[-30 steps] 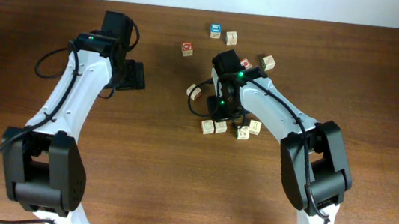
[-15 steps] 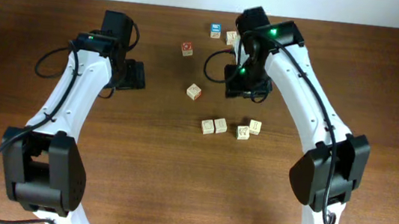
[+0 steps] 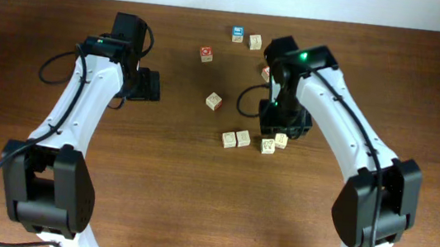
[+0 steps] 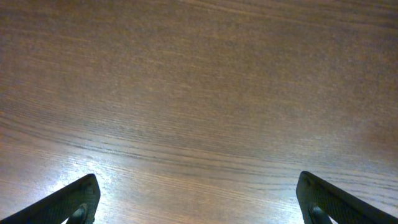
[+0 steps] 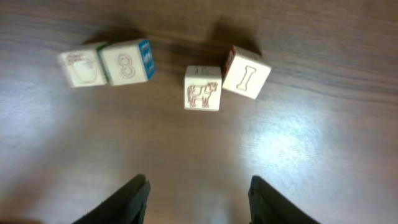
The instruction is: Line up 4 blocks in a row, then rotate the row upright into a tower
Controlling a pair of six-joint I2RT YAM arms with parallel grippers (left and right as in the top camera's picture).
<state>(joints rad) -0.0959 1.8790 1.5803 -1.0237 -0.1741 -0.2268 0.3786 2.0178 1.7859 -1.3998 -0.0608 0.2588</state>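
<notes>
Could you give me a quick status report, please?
Left fingers open over bare table. Right fingers open, empty, by the blocks, four in a row. Nothing in the way.

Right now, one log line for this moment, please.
left gripper: open, empty | right gripper: open, empty, near blocks | blocks: four, rough row, none held

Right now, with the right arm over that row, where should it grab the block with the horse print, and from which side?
Come straight down on the horse block. Seen from the right wrist camera, it sits flat with bare table at its near and far faces, so set the jaws there. The angled I block crowds its right face, likely leaving no finger room.
</notes>
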